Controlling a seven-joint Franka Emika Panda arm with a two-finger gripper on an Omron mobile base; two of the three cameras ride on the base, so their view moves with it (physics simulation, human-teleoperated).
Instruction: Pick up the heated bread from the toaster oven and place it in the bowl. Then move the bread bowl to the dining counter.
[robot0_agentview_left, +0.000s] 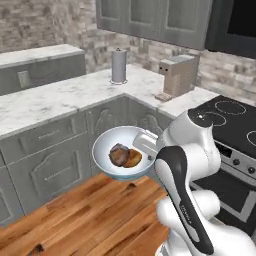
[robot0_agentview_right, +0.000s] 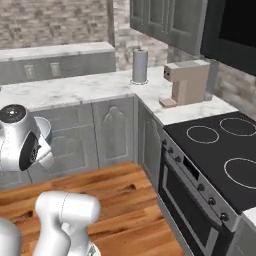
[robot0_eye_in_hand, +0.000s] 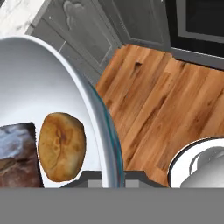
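- The heated bread (robot0_agentview_left: 118, 154), a dark, mottled grey-brown roundish lump, lies inside the bowl (robot0_agentview_left: 106, 143), a round, pale blue-white glossy vessel. The first part of the task reads as done.
- A smooth golden-brown oval roll (robot0_agentview_left: 133, 158) lies touching the dark lump on its right; in the hand view its crust shows a creased, matt surface (robot0_eye_in_hand: 61, 146).
- The bowl is carried in the air above the wood-plank floor (robot0_agentview_left: 95, 215), level, so neither piece slides out.
- The gripper (robot0_agentview_left: 145, 143) meets the bowl at its right rim; in the hand view the fingers are clenched on the thin rim edge, which runs straight down between them. A rim grip leaves the load to one side, so tilting is the judged risk.
- Behind the bowl stand grey panelled cabinets (robot0_agentview_left: 47, 155) under a white marble worktop (robot0_agentview_left: 55, 102), which bears a grey paper-towel roll (robot0_agentview_left: 119, 66) and a beige boxy machine (robot0_agentview_left: 176, 74).
- A black glass cooktop (robot0_agentview_right: 220, 150) with ring marks lies to the right.
- Judgement: the carry to the dining counter is in hand, not finished.
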